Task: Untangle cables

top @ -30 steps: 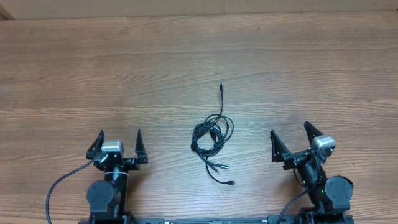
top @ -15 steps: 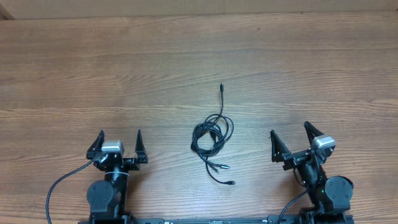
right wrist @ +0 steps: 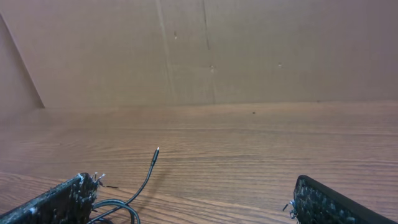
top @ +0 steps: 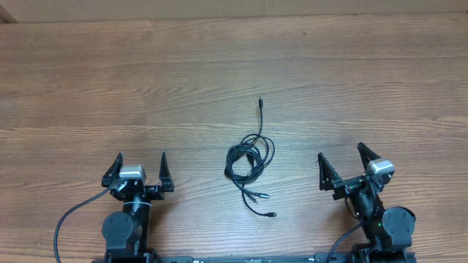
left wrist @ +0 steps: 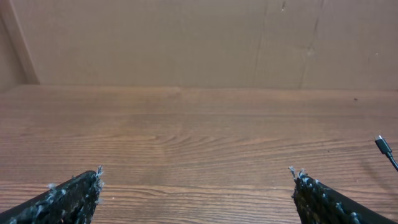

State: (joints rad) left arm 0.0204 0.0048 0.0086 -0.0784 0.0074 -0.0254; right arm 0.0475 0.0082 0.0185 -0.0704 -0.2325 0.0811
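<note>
- Black cables (top: 248,162) are lying coiled in one tangle on the wooden surface (top: 146,88), between the left end effector (top: 140,156) and right end effector (top: 341,151), touching neither.
- Both are sitting released, empty.

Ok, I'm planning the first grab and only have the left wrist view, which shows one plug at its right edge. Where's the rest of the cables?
Observer: The cables sit in one coiled tangle, right of the left gripper, level with its fingertips.
Operator: Any other loose ends?
Observer: Two near ends trail out of the coil toward the robot's side.
Operator: Is the right gripper free?
Observer: Yes, the right gripper is open and empty, clear of the tangle.
</note>
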